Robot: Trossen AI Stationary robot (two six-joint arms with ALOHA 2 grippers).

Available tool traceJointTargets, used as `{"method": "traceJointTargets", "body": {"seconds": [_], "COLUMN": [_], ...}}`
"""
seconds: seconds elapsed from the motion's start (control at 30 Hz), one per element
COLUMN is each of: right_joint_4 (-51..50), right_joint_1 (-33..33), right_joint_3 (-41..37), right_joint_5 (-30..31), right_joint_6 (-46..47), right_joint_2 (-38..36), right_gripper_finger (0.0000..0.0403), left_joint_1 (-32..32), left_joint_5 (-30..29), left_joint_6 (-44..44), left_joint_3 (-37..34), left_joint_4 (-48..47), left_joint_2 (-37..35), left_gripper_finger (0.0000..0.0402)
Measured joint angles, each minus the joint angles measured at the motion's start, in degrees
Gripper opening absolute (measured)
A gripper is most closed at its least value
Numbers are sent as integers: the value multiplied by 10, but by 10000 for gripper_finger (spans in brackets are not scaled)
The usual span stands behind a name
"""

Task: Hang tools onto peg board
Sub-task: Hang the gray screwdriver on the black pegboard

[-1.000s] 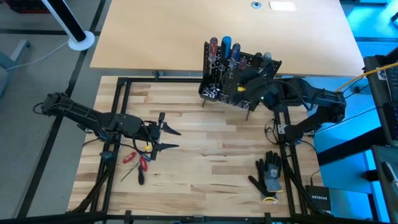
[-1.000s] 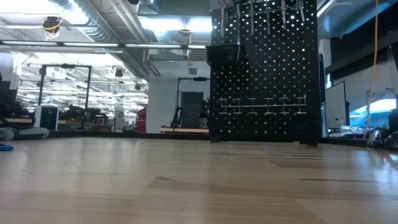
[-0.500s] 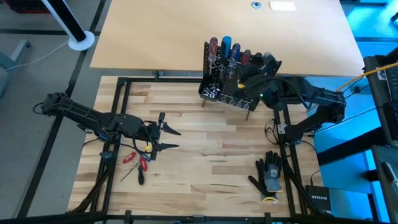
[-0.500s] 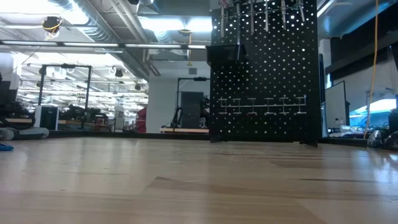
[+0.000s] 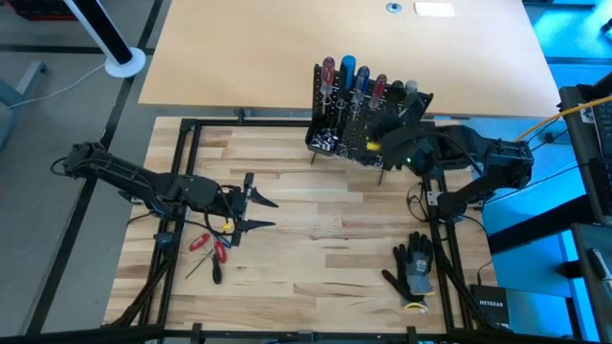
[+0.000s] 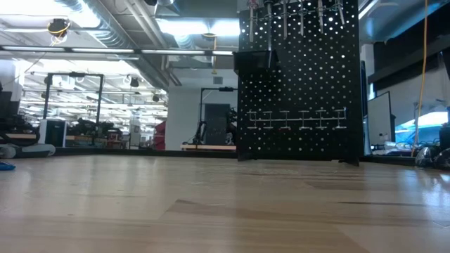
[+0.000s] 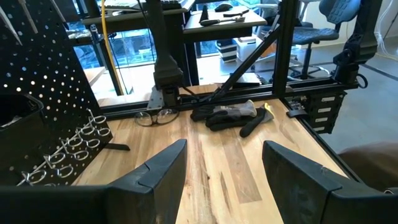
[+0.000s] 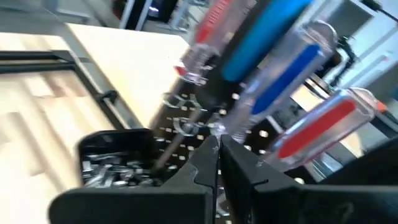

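Observation:
The black peg board (image 5: 350, 122) stands at the table's far side, right of the middle. It also shows in the low view (image 6: 299, 84). Several screwdrivers (image 5: 349, 72) with red and blue handles hang in its top rings (image 8: 273, 68). Silver bits lie in its small tray (image 8: 112, 163). My right gripper (image 8: 219, 142) is shut, high in front of the board's right half (image 5: 381, 136). A few red-handled tools (image 5: 214, 250) lie on the table at the near left. Just to their right, my left gripper (image 5: 273, 214) waits open (image 7: 224, 152). My right gripper's shut fingertips (image 8: 208, 152) stand close in front of the hung screwdrivers' shafts (image 8: 214, 124), coming level from the table's right. I cannot tell whether they touch a shaft or the board.
A black-and-grey glove (image 5: 413, 268) lies near the right front corner and shows too in the left wrist view (image 7: 233, 116). Black frame rails (image 5: 182, 191) run along the table's left and right sides. Bare wood (image 5: 325, 220) stretches between the two arms.

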Motion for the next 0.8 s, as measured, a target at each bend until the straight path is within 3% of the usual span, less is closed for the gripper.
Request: {"method": "traceJointTargets", "body": {"seconds": [0.17,0.33,0.47,0.6,0.8], "right_joint_4": [0,5,8,48,241], "right_joint_1": [69,143,199,246,297], "right_joint_3": [0,-11,-48,-139,-339], "right_joint_5": [-30,-131,-174,-176,-168], "right_joint_6": [18,78,131,192,217], "right_joint_2": [0,3,13,17,18], "right_gripper_finger": [19,19,19,19,19], "left_joint_1": [0,0,0,-1,-2], "left_joint_5": [0,0,0,3,5], "left_joint_6": [-4,-12,-36,-76,-173], "left_joint_3": [0,0,0,0,0], "left_joint_4": [-1,-14,-33,-62,-165], "left_joint_2": [0,0,0,0,1], "left_gripper_finger": [198,198,198,198,198]}}
